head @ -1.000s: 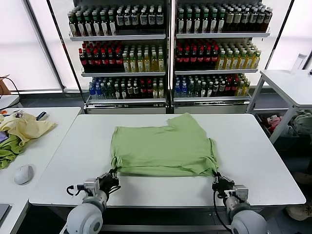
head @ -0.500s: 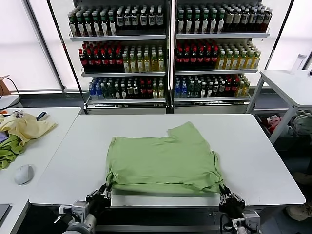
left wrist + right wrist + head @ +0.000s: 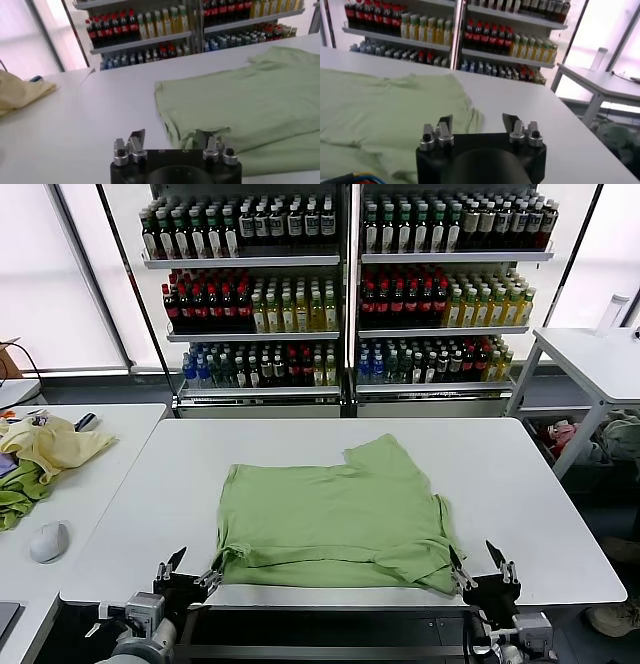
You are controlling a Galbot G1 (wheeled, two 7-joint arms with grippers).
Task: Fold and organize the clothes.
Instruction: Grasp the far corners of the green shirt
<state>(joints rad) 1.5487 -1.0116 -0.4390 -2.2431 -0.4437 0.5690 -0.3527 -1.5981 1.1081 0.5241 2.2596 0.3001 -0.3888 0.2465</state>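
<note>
The light green shirt [image 3: 335, 509] lies flat on the white table [image 3: 520, 474], its near hem bunched close to the front edge; no collar or print shows. It also shows in the left wrist view [image 3: 250, 95] and the right wrist view [image 3: 380, 105]. My left gripper [image 3: 190, 569] is open and empty at the table's front edge, just off the shirt's near left corner; in the left wrist view it [image 3: 172, 140] faces that bunched corner. My right gripper [image 3: 478, 562] is open and empty just off the near right corner; in the right wrist view it [image 3: 477, 122] stands beside the hem.
A pale yellow garment [image 3: 55, 442], a darker green cloth [image 3: 18, 492] and a white mouse [image 3: 48, 541] lie on the table to the left. Shelves of bottles [image 3: 340, 284] stand behind. Another white table [image 3: 600, 354] stands at the right.
Both grippers pulled the shirt's near hem toward the front edge, then let go and opened. The shirt now lies closer to the edge.
</note>
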